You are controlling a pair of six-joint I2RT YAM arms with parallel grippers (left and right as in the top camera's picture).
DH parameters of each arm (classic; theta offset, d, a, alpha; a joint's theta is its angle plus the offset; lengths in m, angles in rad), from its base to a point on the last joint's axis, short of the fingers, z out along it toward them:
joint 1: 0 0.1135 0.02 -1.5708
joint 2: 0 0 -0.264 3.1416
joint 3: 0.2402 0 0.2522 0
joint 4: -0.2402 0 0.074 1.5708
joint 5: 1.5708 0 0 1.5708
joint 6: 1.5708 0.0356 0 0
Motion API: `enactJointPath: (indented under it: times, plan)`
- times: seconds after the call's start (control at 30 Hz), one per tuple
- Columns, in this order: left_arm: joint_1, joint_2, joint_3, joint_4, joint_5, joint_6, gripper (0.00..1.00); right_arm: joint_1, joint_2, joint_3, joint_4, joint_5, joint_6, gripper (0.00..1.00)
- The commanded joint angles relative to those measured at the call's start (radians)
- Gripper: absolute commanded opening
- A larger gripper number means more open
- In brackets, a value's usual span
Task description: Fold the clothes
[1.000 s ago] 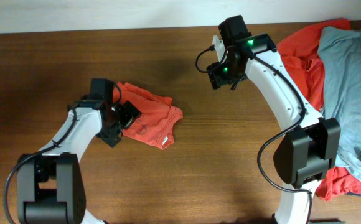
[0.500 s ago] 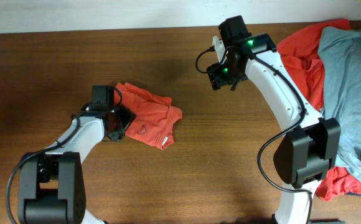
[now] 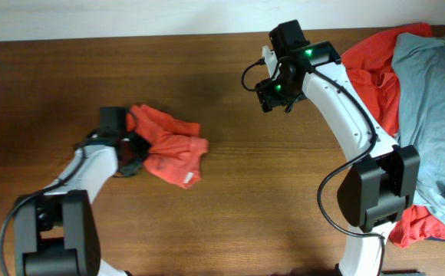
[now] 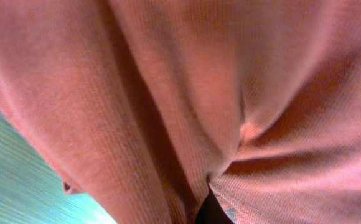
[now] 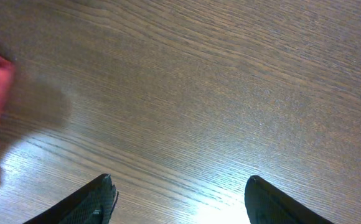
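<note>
One grey-blue T-shirt (image 3: 430, 115) partly off-frame

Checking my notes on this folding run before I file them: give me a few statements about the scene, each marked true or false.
1. The left gripper is shut on the crumpled orange-red shirt. True.
2. The right gripper holds the grey-blue shirt. False: it is open over bare table, holding nothing.
3. The grey-blue shirt lies on orange-red cloth beside the right arm. True.
4. The crumpled orange-red shirt is neatly folded. False: it is bunched up.
</note>
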Motion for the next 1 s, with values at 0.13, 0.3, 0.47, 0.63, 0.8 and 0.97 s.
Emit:
enactJointPath:
  times: [0.13,0.3,0.47,0.63,0.8,0.97]
  plan:
    - [0.265,-0.027,0.157,0.071,-0.08,0.573,0.01,-0.003,-0.004,0.007,-0.006,0.012,0.005,0.72]
    - [0.385,-0.027,0.171,0.067,-0.042,0.584,0.78,-0.003,-0.004,0.007,-0.01,0.012,0.005,0.72]
    - [0.409,-0.027,0.171,-0.021,-0.041,0.583,0.99,-0.003,-0.004,0.007,-0.019,0.012,0.005,0.72]
    - [0.408,-0.027,0.171,-0.077,0.071,0.568,0.99,-0.003,-0.004,0.007,-0.019,0.012,0.005,0.72]
    - [0.394,-0.027,0.17,-0.091,0.185,0.569,0.77,-0.003,-0.004,0.007,-0.023,0.012,0.005,0.72]
    - [0.334,-0.026,0.155,-0.098,0.14,0.687,0.13,-0.003,-0.004,0.007,-0.033,0.012,0.005,0.72]
